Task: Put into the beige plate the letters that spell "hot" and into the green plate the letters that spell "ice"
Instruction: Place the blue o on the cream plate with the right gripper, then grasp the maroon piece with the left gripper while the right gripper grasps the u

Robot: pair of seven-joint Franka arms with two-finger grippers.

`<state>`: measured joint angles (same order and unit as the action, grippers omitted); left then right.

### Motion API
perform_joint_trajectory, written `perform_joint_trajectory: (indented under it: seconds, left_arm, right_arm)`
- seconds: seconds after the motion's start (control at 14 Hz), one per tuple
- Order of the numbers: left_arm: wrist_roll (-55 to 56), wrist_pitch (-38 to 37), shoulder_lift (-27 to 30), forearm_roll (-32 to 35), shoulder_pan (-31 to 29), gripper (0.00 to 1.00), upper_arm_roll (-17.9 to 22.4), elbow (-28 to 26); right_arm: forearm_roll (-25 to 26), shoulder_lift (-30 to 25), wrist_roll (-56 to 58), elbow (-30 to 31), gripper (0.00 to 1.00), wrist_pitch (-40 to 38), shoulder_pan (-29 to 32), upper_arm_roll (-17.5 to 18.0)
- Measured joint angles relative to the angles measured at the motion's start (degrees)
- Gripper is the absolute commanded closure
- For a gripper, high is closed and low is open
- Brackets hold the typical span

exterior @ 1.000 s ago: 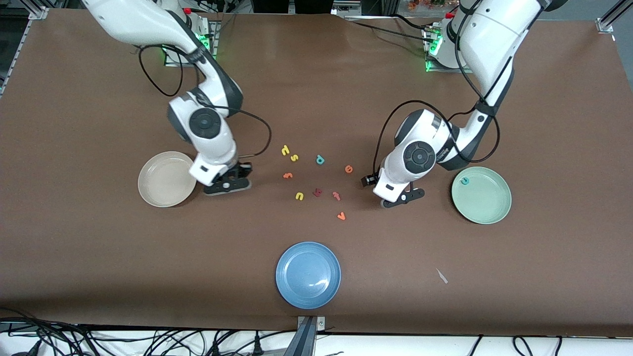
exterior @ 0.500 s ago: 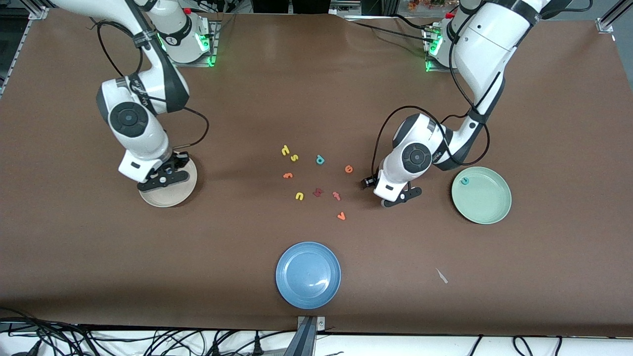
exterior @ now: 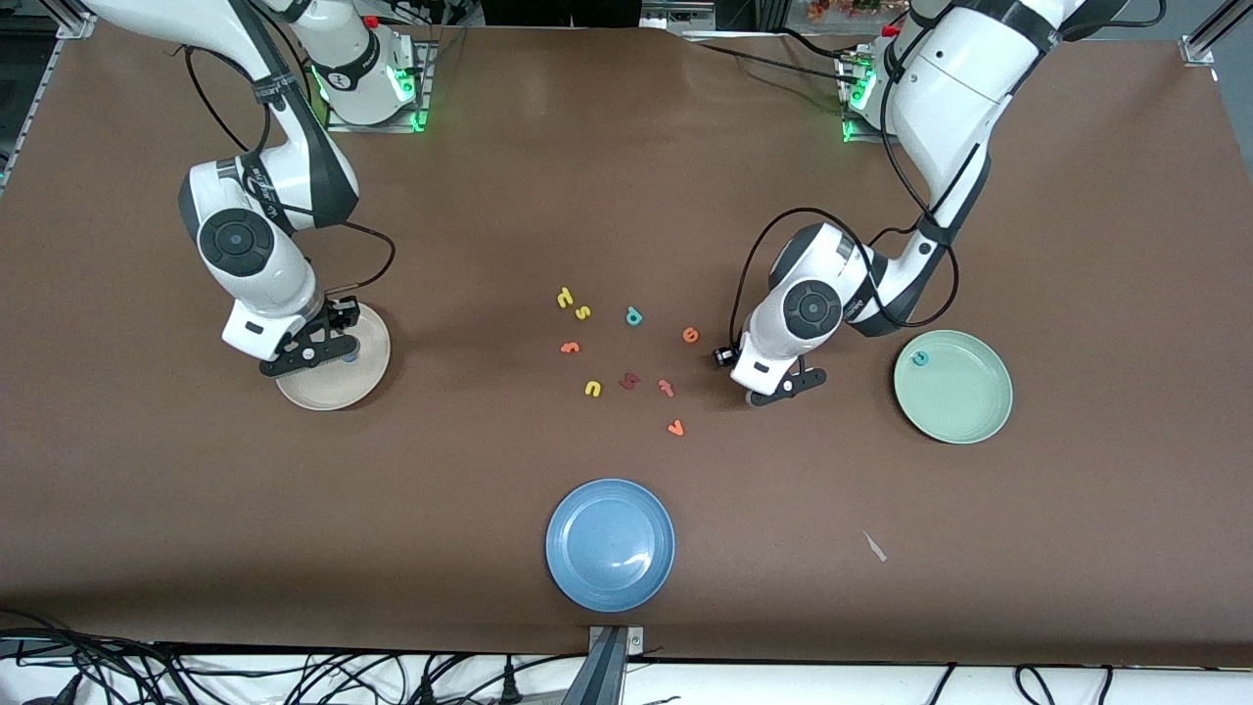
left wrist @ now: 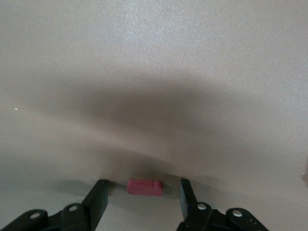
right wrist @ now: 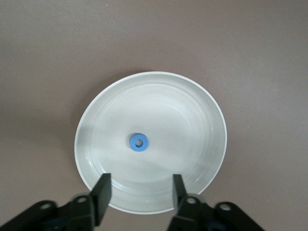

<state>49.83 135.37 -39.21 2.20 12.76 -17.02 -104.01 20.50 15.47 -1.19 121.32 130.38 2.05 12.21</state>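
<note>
Right gripper (right wrist: 139, 190) spread over beige plate (right wrist: 202, 115), blue o (right wrist: 138, 143) lying inside. Left gripper (left wrist: 143, 192) low over table, fingers apart, flanking dark red i (left wrist: 144, 187). Teal c (exterior: 919, 358) in green plate (exterior: 969, 411).

Matt brown table (exterior: 626, 147); smooth, faintly glossy beige plate (right wrist: 192, 110) and green plate (exterior: 964, 401).

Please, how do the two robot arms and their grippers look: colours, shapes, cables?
Both arms have glossy white shells with dark grey joints and round grey caps. A loose black cable loops beside each wrist. The left gripper and right gripper are black, each with two flat fingers. Green lights glow at the bases.
</note>
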Motion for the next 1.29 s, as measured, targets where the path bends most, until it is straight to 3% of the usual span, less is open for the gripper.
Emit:
perform_joint_trajectory:
  seconds: [0.21,0.43,0.57,0.79,1.0,1.29]
  left_arm:
    - [0.0,0.0,0.0,0.3,0.0,0.4,0.0,0.0]
    - [0.0,0.0,0.0,0.7,0.1,0.4,0.0,0.1]
    - [0.0,0.0,0.0,0.7,0.1,0.4,0.0,0.1]
    - [0.0,0.1,0.0,0.9,0.0,0.4,0.1,0.2]
    - [0.0,0.1,0.0,0.9,0.1,0.42,0.1,0.2]
    - [0.0,0.0,0.0,0.9,0.1,0.47,0.2,0.3]
  right_arm:
    - [-4.6,0.0,-1.7,-0.2,0.14,0.2,0.0,1.6]
    - [-9.3,0.8,-11.9,-0.9,0.14,0.6,-0.3,7.6]
    - [-9.4,2.2,-20.7,-1.7,0.12,1.8,-1.9,10.8]
    - [-9.4,4.5,-30.6,-3.1,0.06,2.5,-7.4,12.6]
    - [-8.8,7.2,-32.2,-4.1,0.02,6.0,-12.2,13.3]
    - [-2.5,12.2,-32.7,-5.6,0.03,10.9,-17.0,13.4]
